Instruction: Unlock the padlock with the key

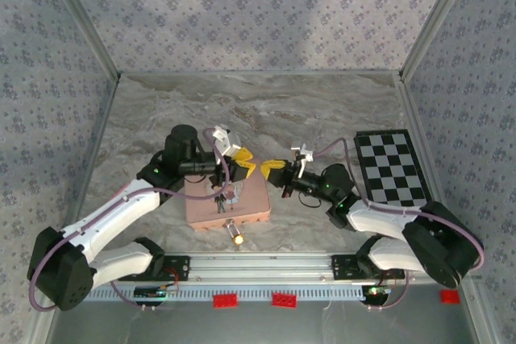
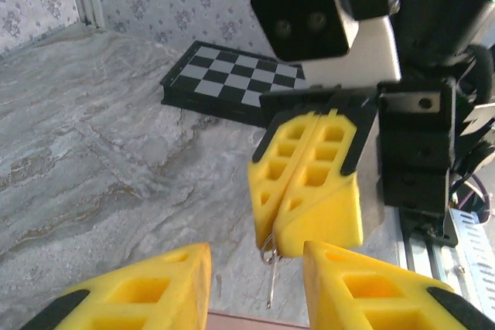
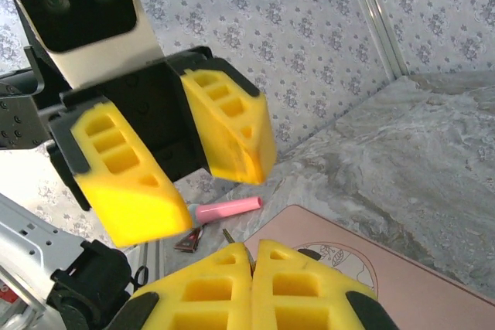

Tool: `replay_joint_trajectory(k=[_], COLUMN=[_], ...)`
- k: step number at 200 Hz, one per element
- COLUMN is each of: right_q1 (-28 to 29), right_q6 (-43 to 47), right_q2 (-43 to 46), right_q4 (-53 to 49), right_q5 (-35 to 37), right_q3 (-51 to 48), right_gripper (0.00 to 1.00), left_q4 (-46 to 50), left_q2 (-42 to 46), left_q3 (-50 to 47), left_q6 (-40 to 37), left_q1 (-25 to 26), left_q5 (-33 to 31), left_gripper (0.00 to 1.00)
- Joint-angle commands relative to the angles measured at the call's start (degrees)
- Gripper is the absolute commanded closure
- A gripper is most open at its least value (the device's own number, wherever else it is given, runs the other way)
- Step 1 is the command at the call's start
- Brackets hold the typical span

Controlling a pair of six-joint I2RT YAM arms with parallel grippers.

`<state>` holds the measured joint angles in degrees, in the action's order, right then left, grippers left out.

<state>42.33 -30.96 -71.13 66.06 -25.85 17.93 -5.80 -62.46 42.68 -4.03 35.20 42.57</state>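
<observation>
The tiny brass-gold padlock [image 1: 236, 237] lies on the table just in front of the pink box [image 1: 227, 203]. My right gripper [image 3: 252, 249] is shut on the key [image 2: 271, 280]. In the left wrist view the thin dark key hangs down from the closed fingertips on a small wire ring. Its tip [image 3: 228, 235] also pokes out beside the shut fingers in the right wrist view. My left gripper [image 2: 255, 254] is open with nothing between its fingers. It faces the right gripper [image 1: 274, 171] tip to tip above the box's far edge, a short gap apart.
A black-and-white checkerboard [image 1: 391, 168] lies at the right of the table. A pink tube [image 3: 228, 208] and a small dark red clip [image 3: 189, 240] lie near the box. Patterned walls enclose the marble table [image 1: 266, 110] on three sides.
</observation>
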Motion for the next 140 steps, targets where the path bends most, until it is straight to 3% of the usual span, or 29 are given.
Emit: replay_joint_trajectory(k=[1, 88, 140], right_q1=[0.47, 0.39, 1.22], right_q6=[-1.38, -0.39, 0.20], right_q2=[-0.92, 3.11, 2.76], right_q4=[5.31, 4.11, 4.41], right_q5=[0.54, 1.16, 1.24], right_q3=[1.67, 0.57, 0.74], right_gripper=[1.00, 1.00, 1.00], left_q4=[-4.06, -2.37, -1.23], left_q2=[0.58, -0.47, -1.18], left_q3=[-0.32, 0.81, 1.62], left_q6=[1.81, 0.42, -0.44], left_q1=[-0.35, -0.60, -0.66], left_q5=[4.12, 8.49, 10.89], left_gripper=[0.65, 0.66, 0.80])
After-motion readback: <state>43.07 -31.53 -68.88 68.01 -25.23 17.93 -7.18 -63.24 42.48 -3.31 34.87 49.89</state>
